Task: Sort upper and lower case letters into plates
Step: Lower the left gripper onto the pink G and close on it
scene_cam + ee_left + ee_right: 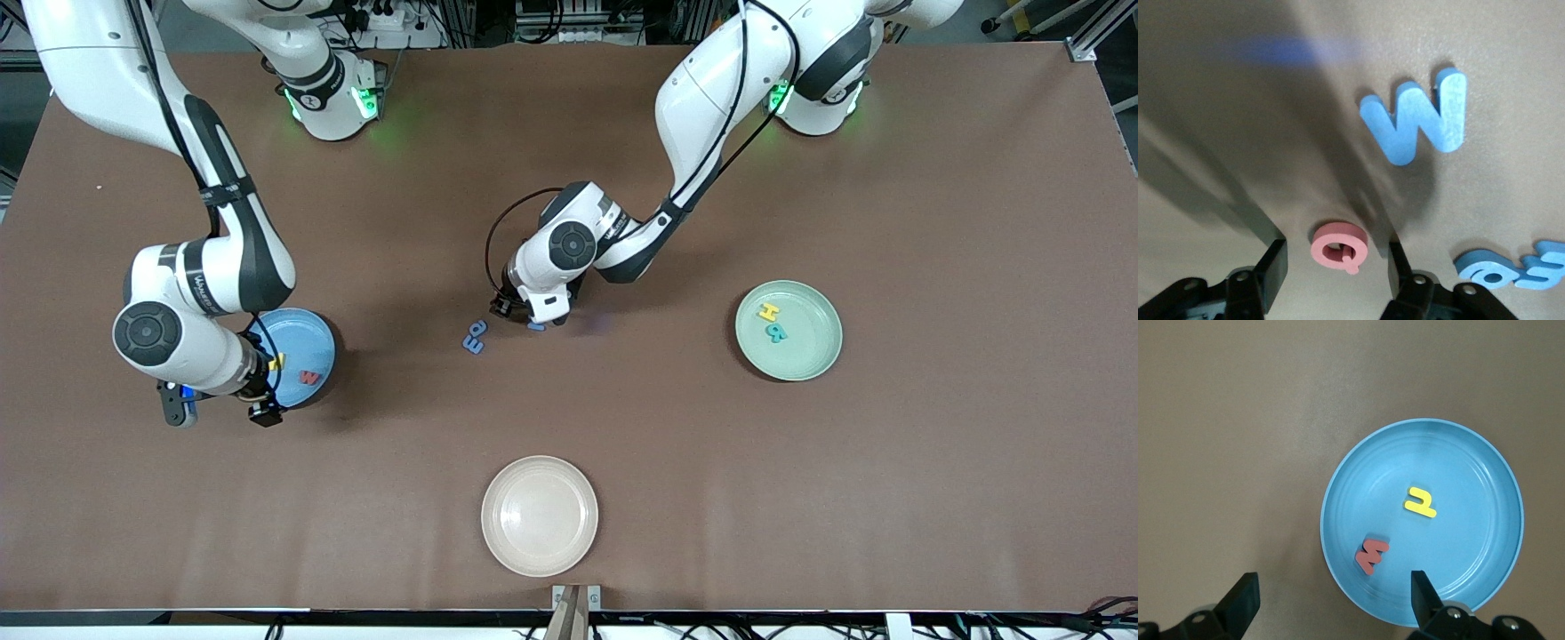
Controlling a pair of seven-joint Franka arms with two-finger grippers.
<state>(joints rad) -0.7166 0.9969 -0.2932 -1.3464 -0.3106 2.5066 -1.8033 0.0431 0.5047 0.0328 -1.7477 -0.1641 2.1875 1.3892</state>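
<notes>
Two letters sit in each plate so far: a yellow letter (1420, 503) and a red letter (1371, 554) in the blue plate (311, 331) at the right arm's end of the desk (933, 462), and a yellow H (768, 312) with a teal letter (777, 334) in the mint plate (818, 351) toward the left arm's end. My left gripper (1338, 267) is low over mid-desk, wide open, holding nothing, its jaws straddling a pink letter (1340, 245) that lies flat; it reads as a capital Q, though I cannot be sure. A blue w (1418, 120) lies near it, and two more blue letters (476, 336) lie just beside one another a little toward the right arm's end. My right gripper (1331, 600) waits open and empty over the near rim of the blue plate. Step in hand, as I judge it: pinch the pink piece. Best done by settling until the fingertips (1275, 257) nearly touch the desk, keeping the piece centred, then closing gently across its round body, not its tail, so the thin foam does not flip or skid. A cream plate (540, 516) sits nearest the camera, unused.
</notes>
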